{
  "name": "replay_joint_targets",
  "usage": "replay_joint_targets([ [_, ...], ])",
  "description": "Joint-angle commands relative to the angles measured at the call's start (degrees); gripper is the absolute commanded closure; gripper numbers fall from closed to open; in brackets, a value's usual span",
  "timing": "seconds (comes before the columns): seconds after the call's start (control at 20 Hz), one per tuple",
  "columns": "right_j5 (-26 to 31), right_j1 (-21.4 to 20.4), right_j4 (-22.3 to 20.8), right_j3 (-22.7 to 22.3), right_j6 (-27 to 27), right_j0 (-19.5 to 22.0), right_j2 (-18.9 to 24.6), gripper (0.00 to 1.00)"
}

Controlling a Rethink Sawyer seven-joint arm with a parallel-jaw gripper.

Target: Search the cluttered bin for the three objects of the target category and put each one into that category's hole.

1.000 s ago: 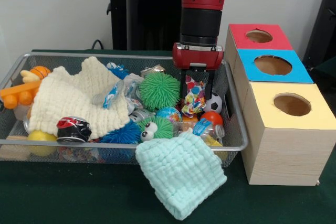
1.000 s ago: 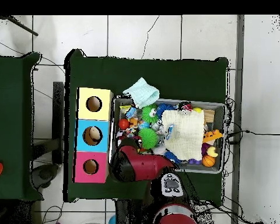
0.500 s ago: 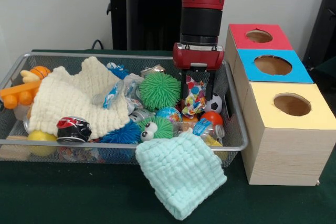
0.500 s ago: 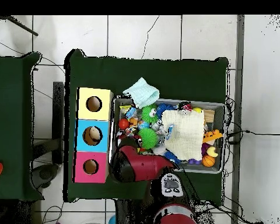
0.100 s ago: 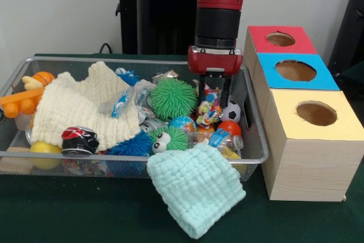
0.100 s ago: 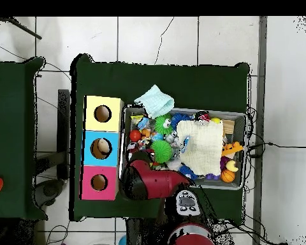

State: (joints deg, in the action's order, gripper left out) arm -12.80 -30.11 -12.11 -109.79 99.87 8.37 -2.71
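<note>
1. The bin [image 5: 253,140] is fine silver wire mesh with a smooth metal rim.
2. The cream cloth [image 5: 79,106] and mint cloth [image 5: 196,189] are soft, matt, waffle-textured fabric.
3. The green ball [image 5: 172,98] and blue ball [image 5: 132,146] are rubbery and spiky.
4. The crushed can [image 5: 78,140] is shiny metal.
5. The boxes [image 5: 307,157] have pale wood-grain sides and matt coloured tops.
6. The table cover [image 5: 85,209] is dark green matt cloth.
7. The arm [image 5: 216,4] has glossy red and black shells.
</note>
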Motion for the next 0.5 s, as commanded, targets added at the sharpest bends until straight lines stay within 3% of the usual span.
replay_joint_targets([
  [0.05,-3.75,1.88,-2.3,-1.38,9.87,2.59,3.2,1.0],
  [0.5,-2.62,1.46,-1.59,-1.18,9.26,1.57,2.37,1.0],
])
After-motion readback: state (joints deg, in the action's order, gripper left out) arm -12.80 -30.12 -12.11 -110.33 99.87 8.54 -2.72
